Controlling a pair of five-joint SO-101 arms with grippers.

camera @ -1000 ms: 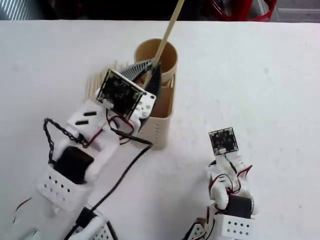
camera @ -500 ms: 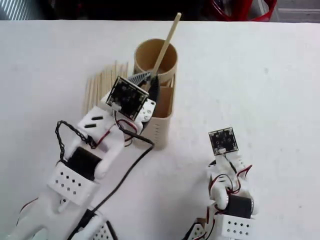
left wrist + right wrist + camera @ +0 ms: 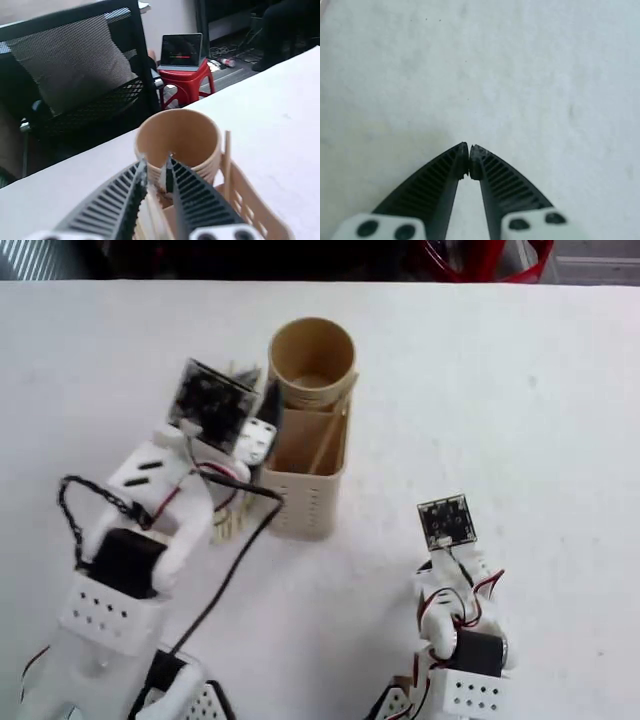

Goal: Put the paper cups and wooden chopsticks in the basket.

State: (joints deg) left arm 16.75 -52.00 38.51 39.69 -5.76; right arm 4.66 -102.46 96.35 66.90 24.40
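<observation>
Left gripper (image 3: 156, 165) hangs with its jaws a narrow slit apart and nothing between them. It sits beside the basket's left wall over the loose wooden chopsticks (image 3: 228, 523), probably lined up to pick one. Toward the table's (image 3: 520, 390) far edge, the basket (image 3: 310, 505) holds stacked paper cups (image 3: 312, 352) upright at its far end and one chopstick (image 3: 328, 445) lying slantwise along its right side. Nearer the near edge, the right gripper (image 3: 469, 161) is clenched on nothing above bare tabletop, seemingly parked out of the way.
</observation>
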